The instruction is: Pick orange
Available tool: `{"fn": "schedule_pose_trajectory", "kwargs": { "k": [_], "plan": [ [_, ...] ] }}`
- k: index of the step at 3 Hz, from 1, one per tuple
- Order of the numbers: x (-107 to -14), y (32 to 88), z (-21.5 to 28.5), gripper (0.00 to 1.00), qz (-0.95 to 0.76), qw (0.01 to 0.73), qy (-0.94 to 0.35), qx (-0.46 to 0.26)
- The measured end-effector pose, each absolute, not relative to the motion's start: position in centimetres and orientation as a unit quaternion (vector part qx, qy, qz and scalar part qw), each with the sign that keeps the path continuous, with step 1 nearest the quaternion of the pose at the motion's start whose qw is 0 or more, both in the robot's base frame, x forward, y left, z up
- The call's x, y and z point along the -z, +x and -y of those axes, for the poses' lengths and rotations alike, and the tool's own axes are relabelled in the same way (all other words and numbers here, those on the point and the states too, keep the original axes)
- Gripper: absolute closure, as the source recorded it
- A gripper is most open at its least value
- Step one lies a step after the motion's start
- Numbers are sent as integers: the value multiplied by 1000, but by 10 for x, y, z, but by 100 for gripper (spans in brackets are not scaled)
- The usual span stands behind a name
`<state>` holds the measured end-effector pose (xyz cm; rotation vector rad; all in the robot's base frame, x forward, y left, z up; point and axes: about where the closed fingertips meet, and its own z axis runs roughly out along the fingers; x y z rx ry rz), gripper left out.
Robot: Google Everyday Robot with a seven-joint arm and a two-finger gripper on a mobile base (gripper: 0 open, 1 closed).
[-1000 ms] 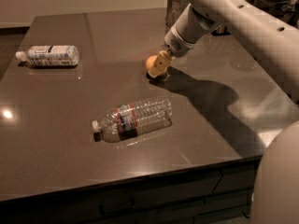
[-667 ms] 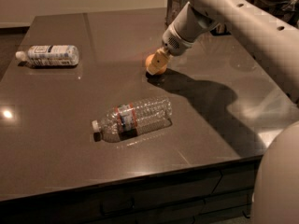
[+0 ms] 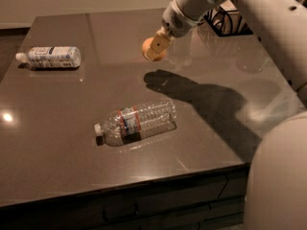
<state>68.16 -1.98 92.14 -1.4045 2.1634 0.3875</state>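
Since a second ago, the tool (image 3: 153,51) and the orange (image 3: 145,47) have climbed together in the view, and the shadow (image 3: 165,78) that sat right against the fruit now lies apart from it, nearer to us on the counter (image 3: 57,109). We see the tool closed on the orange: a tan finger (image 3: 159,41) crosses the fruit's right side, and the yellow-orange skin shows on both sides of it. We judge the orange to be held clear of the counter, since a strip of bare surface separates it from its shadow. The orange sits over the far middle of the counter, well apart from both bottles. The arm (image 3: 249,8) reaches in from the upper right, its pale wrist sloping down and left to the tool, and its broad shadow runs across the counter's right half toward the near corner. A clear bottle (image 3: 139,121) lies on its side near the front middle, white cap pointing left, a red-and-dark label around its waist. A white bottle (image 3: 50,57) lies on its side at the far left, cap also pointing left, close to the counter's left edge. Neither bottle has shifted. Behind the arm, at the far right, we see a dark wire rack (image 3: 225,25). The robot's pale body (image 3: 280,176) fills the lower right corner.
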Motion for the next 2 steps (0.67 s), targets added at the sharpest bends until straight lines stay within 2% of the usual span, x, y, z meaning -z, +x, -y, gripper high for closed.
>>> {"fn": "schedule_pose_trajectory", "kwargs": {
  "k": [1, 2],
  "plan": [
    [-967, 678, 12, 100, -782, 266, -548, -131],
    [-967, 678, 12, 100, -782, 266, -548, -131]
  ]
}}
